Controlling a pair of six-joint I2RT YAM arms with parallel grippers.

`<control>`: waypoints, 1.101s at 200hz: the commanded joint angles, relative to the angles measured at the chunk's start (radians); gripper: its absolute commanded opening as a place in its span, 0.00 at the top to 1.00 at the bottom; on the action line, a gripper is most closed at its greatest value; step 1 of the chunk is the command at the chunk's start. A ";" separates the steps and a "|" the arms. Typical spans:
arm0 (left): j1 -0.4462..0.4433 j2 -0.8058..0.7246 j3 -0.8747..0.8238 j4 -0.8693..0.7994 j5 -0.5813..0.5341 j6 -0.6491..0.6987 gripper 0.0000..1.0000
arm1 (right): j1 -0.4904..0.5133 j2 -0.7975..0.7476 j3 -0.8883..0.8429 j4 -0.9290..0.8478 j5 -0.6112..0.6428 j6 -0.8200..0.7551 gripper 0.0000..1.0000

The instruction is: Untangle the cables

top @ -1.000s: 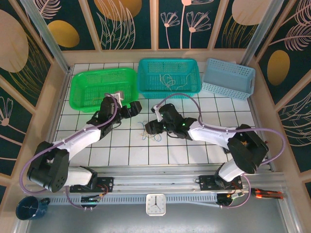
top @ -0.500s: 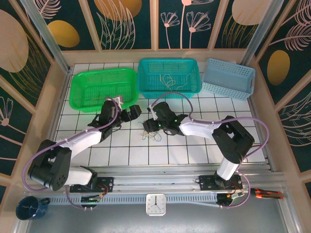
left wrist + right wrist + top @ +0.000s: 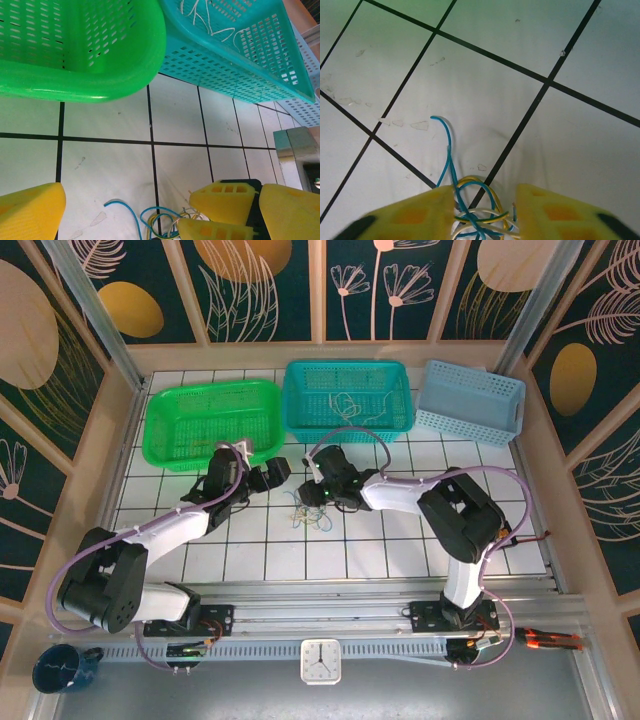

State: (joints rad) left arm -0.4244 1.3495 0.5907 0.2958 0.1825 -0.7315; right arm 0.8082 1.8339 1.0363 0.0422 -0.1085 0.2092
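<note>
The cables (image 3: 308, 517) lie in a small tangle of light blue, yellow and white loops on the tiled table (image 3: 400, 540), left of centre. My right gripper (image 3: 320, 498) reaches down onto the tangle. In the right wrist view its yellow fingers (image 3: 405, 215) straddle the cables (image 3: 480, 212) with a gap between them, and one blue end curls away to the upper left. My left gripper (image 3: 279, 473) hovers wide open just left of the tangle. In the left wrist view the cables (image 3: 150, 220) and the right gripper's fingers (image 3: 225, 196) sit between the left gripper's jaws.
Three baskets line the far edge: a green basket (image 3: 210, 392), a teal basket (image 3: 347, 370) with thin white wires (image 3: 345, 402) in it, and a light blue basket (image 3: 470, 400). The green basket's rim (image 3: 100, 85) is just beyond the left gripper.
The right gripper has moved down onto the tangle, and its jaws have narrowed around it. The left gripper has barely moved and stays wide open.
</note>
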 commanded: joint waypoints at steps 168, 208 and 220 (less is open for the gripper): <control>0.006 0.047 -0.023 0.070 0.036 -0.035 0.01 | -0.119 -0.425 -0.248 0.280 -0.123 0.167 1.00; 0.006 0.068 -0.041 0.119 0.090 -0.079 0.01 | -0.153 -0.426 -0.307 0.307 -0.117 0.182 1.00; 0.006 0.076 -0.050 0.150 0.124 -0.097 0.01 | -0.162 -0.424 -0.326 0.316 -0.106 0.185 1.00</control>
State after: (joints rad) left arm -0.4244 1.4059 0.5663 0.3676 0.2337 -0.7788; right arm 0.6643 1.4254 0.7506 0.2951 -0.2188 0.3706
